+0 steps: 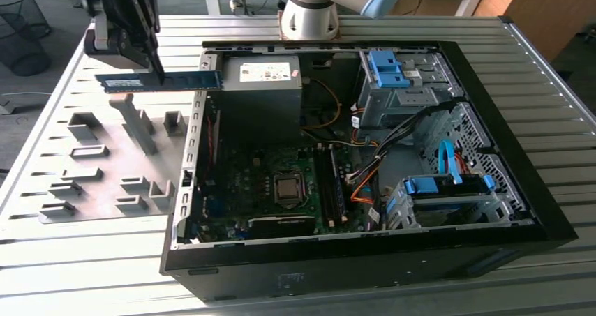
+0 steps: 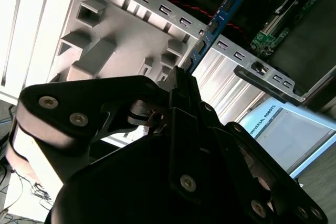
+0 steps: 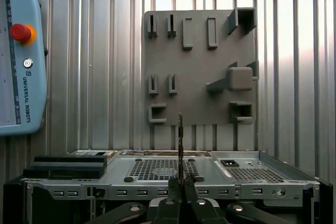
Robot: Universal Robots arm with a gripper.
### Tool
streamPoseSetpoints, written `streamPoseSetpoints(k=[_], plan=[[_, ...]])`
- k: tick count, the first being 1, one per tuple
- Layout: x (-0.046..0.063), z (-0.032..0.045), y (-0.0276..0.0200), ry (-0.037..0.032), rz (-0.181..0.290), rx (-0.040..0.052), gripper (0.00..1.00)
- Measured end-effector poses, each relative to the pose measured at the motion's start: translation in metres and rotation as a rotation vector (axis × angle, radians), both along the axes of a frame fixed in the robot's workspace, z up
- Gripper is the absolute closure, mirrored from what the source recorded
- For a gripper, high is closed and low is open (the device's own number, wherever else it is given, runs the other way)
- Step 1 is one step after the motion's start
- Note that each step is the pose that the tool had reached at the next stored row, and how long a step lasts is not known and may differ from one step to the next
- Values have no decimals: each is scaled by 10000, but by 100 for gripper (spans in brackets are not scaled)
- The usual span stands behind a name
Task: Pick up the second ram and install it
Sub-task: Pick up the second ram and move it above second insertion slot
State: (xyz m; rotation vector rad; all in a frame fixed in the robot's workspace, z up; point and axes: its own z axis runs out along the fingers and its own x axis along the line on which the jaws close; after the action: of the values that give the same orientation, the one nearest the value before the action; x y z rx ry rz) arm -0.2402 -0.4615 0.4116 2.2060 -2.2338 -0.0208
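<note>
Pickup done: jaws clamp the thin blue-green ram stick [image 1: 160, 82], aloft by the open black computer case [image 1: 373, 268]; installation remains.

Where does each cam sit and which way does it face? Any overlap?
Exterior view: high, off the arm, looking down on table, open case and plate; shows arm base and tool holding the ram.
First wrist view: behind the tool, looking along the edge-on ram to plate, case and pendant.
Second wrist view: behind the tool's linkage, facing ram and plate.
All share tool, ram, plate, case.
</note>
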Motion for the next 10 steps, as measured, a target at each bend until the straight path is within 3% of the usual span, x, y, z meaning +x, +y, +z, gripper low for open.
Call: streamPoseSetpoints(k=[10], plan=[[52, 0, 0, 0, 0, 0, 86]])
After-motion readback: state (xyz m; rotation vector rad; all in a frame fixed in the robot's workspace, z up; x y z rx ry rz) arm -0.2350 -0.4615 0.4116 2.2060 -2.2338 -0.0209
